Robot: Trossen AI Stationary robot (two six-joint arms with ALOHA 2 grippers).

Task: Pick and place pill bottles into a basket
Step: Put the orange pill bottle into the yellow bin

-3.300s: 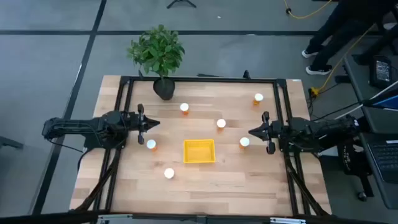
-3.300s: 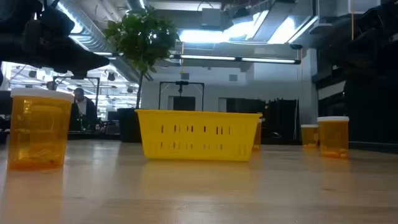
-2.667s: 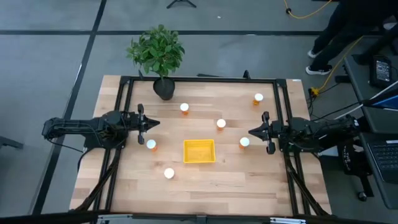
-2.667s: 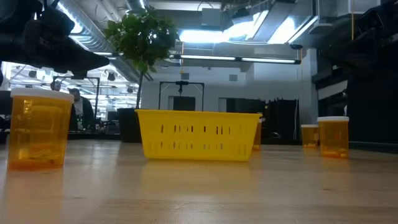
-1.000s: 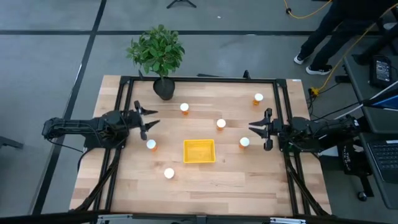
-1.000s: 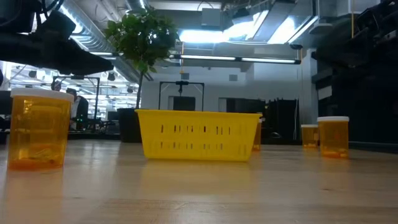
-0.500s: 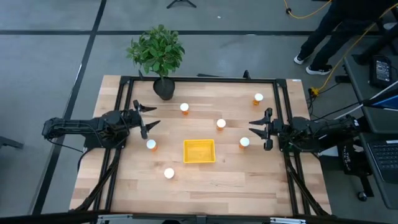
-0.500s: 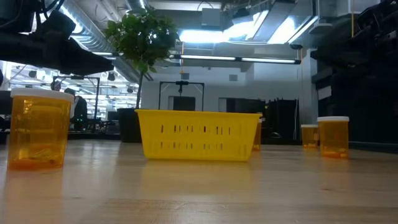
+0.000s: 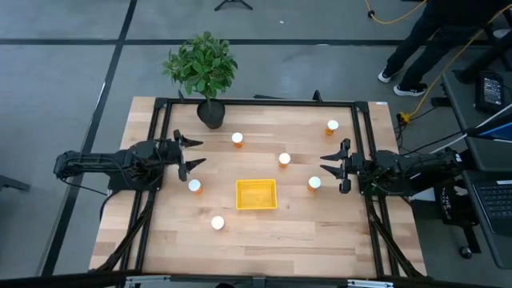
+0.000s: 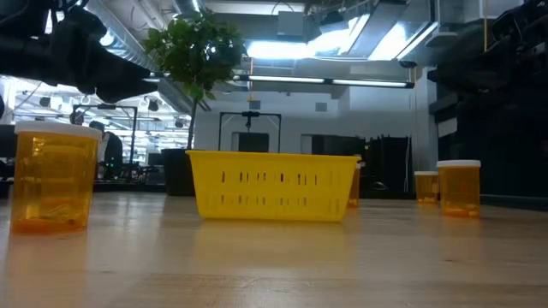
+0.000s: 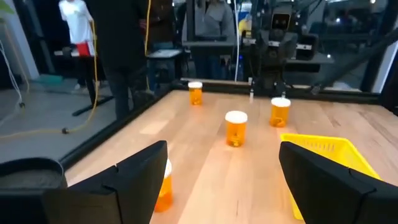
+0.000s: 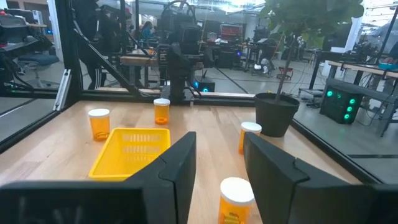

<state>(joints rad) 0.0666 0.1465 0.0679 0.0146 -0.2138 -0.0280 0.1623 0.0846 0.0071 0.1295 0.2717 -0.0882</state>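
**Six bottles waiting, both claws empty**

Six small pill bottles with translucent orange bodies and round white caps are standing upright on the pale wooden table [image 9: 264, 240], scattered around the square bright-yellow plastic basket [image 9: 256, 194], which is sitting empty near the middle. One bottle [image 9: 194, 186] is standing just ahead of the left gripper [image 9: 186, 154]; another [image 9: 314, 182] is just beside the right gripper [image 9: 334, 167]. The others are sitting at [image 9: 237, 138], [image 9: 284, 158], [image 9: 332, 126] and [image 9: 217, 223].

The left gripper is hovering at its side of the table with its fingers spread wide and holding nothing. The right gripper is hovering opposite with its fingers partly parted, also empty.

The bottles are probably light, rigid and smooth-walled, so they are likely tipping easily if nudged; taking hold across the orange body just under the cap looks safest.

A green leafy plant in a dark pot [image 9: 210, 112] is standing at the far edge, near one bottle. A person [image 9: 436, 36] is standing beyond the table's far right corner. Nothing is blocking the way to the basket.
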